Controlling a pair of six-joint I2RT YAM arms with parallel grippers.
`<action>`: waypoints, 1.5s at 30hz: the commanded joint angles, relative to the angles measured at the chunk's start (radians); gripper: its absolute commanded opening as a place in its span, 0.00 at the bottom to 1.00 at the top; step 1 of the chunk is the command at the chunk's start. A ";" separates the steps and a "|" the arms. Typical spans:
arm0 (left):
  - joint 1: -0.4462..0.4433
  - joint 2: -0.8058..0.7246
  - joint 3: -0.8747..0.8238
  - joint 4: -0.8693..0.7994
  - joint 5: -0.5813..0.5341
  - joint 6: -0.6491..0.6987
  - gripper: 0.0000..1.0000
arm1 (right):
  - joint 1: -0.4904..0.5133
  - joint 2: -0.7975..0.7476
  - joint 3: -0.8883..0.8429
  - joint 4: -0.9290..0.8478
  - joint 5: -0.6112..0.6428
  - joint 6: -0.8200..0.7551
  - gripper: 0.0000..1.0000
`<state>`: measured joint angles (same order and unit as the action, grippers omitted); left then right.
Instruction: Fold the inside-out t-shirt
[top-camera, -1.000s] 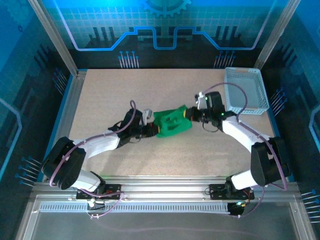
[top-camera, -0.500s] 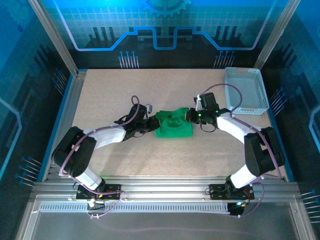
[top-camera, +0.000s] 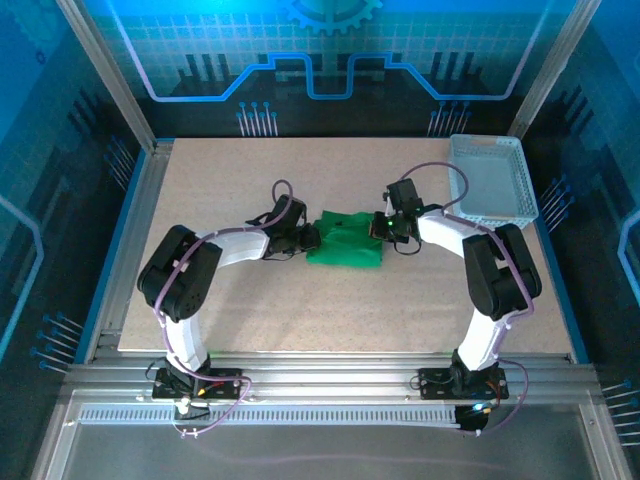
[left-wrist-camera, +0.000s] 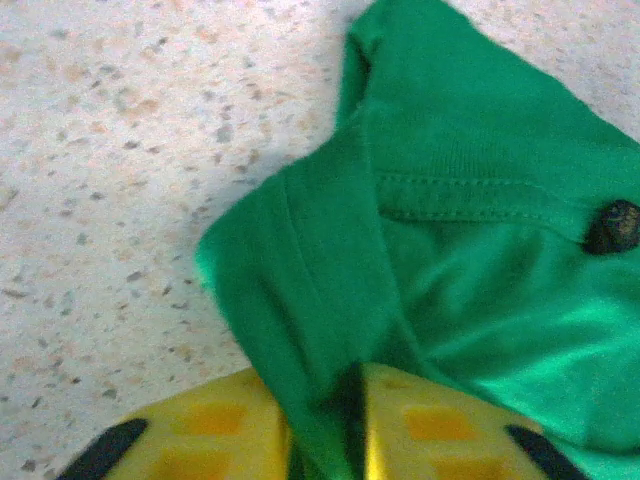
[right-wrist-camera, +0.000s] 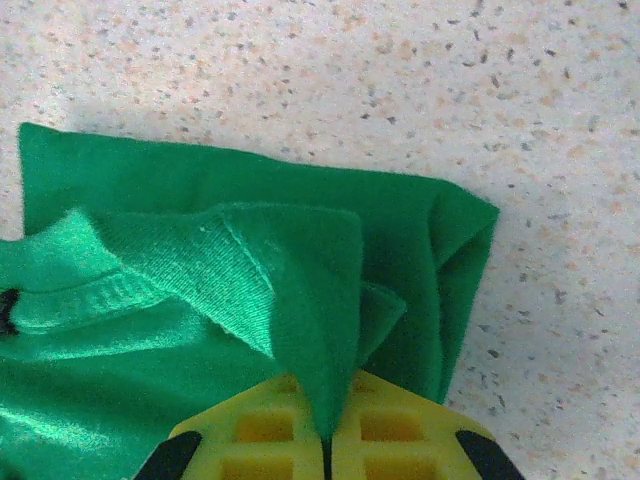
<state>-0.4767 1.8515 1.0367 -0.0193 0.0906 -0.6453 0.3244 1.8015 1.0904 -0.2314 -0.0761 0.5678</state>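
One bright green soft cloth t-shirt (top-camera: 345, 242) lies bunched at the middle of the speckled beige table (top-camera: 230, 310). One white plastic mesh basket (top-camera: 490, 180) sits at 2 o'clock. Two arms reach inward, elbows bent, wrists low. The left gripper (top-camera: 309, 238) is opening around the shirt's 9 o'clock edge, and the right gripper (top-camera: 381, 227) is clamped on a fold at its 3 o'clock edge.

Yellow fingers (right-wrist-camera: 265, 428) pinch a fold of the green t-shirt (right-wrist-camera: 240, 290) over the speckled table (right-wrist-camera: 400, 90)
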 joint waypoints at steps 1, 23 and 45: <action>0.017 -0.003 0.036 -0.079 -0.028 0.033 0.33 | -0.007 0.000 0.022 -0.049 0.060 -0.001 0.17; -0.040 -0.089 -0.153 0.069 0.069 -0.048 0.61 | -0.022 -0.046 -0.106 -0.031 0.009 0.149 0.38; 0.065 -0.130 0.010 -0.045 0.023 0.066 0.68 | -0.064 -0.176 -0.015 -0.135 0.113 -0.003 0.54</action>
<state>-0.4534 1.6978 0.9470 -0.0212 0.1093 -0.6189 0.2771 1.6310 1.0210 -0.3347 0.0261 0.6231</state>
